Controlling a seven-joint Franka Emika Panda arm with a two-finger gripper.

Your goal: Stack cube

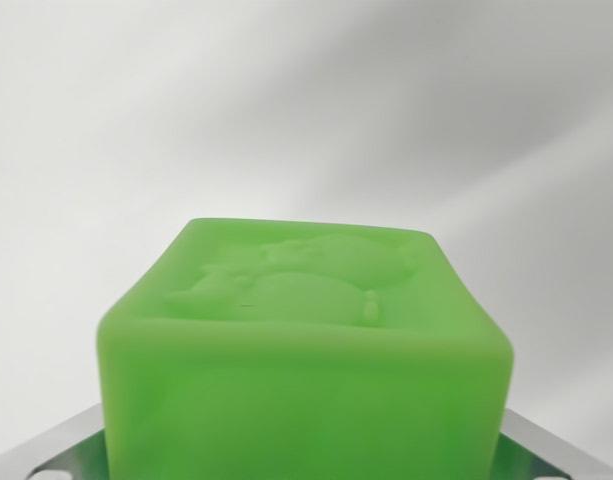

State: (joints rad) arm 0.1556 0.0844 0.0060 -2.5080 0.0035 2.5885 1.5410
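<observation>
A green cube (306, 350) with a raised animal figure on its top face fills the lower middle of the wrist view, very close to the camera. It sits between the metal parts of my gripper (306, 465), which show only as grey strips at the bottom left and bottom right corners. The gripper looks shut on the cube, though the cube hides the fingertips. No second cube is in view.
Behind the cube lies a plain white surface (306, 110), blurred, with soft grey shadows running across it from lower left to upper right.
</observation>
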